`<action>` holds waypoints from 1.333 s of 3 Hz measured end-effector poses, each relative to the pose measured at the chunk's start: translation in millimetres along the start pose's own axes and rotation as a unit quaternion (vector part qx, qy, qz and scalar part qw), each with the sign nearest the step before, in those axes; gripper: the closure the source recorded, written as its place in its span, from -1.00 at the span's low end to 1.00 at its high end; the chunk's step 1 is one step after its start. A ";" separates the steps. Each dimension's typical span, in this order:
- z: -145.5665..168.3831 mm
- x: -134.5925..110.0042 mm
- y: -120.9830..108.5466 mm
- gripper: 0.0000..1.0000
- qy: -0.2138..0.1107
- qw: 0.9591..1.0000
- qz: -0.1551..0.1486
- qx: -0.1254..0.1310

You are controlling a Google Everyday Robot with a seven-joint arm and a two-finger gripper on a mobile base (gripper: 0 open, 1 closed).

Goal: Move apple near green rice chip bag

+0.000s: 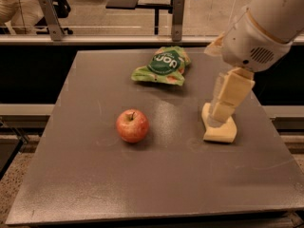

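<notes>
The red apple [132, 125] with yellowish patches and a short stem stands upright left of the middle of the grey table [95, 184]. The green rice chip bag [162, 65], light green with a dark green round logo, lies at the back of the table, beyond the apple and a little to its right. My gripper [219, 115] hangs from the white arm at the right. It is above the pale yellow sponge [219, 128], well to the right of the apple and apart from it.
The sponge lies on the table's right side under the gripper. A railing with metal posts [176, 13] runs behind the table, with chairs and desks beyond it. The table's front edge is near the bottom of the view.
</notes>
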State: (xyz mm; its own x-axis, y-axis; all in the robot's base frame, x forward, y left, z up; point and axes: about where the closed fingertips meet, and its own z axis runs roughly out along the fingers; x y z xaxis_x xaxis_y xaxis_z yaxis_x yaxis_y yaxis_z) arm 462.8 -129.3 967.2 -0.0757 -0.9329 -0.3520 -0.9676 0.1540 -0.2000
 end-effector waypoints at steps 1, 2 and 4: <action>47.9 -51.8 3.9 -1.00 -0.038 0.998 -0.031 -0.026; 83.4 -79.3 4.7 -1.00 -0.051 0.997 -0.043 -0.038; 134.5 -101.6 21.7 -1.00 -0.051 0.994 -0.060 -0.074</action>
State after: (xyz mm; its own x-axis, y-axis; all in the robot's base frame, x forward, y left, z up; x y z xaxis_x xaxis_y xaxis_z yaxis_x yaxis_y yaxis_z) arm 481.9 12.6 875.7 0.0602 -0.9026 -0.4263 -0.9936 -0.0133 -0.1121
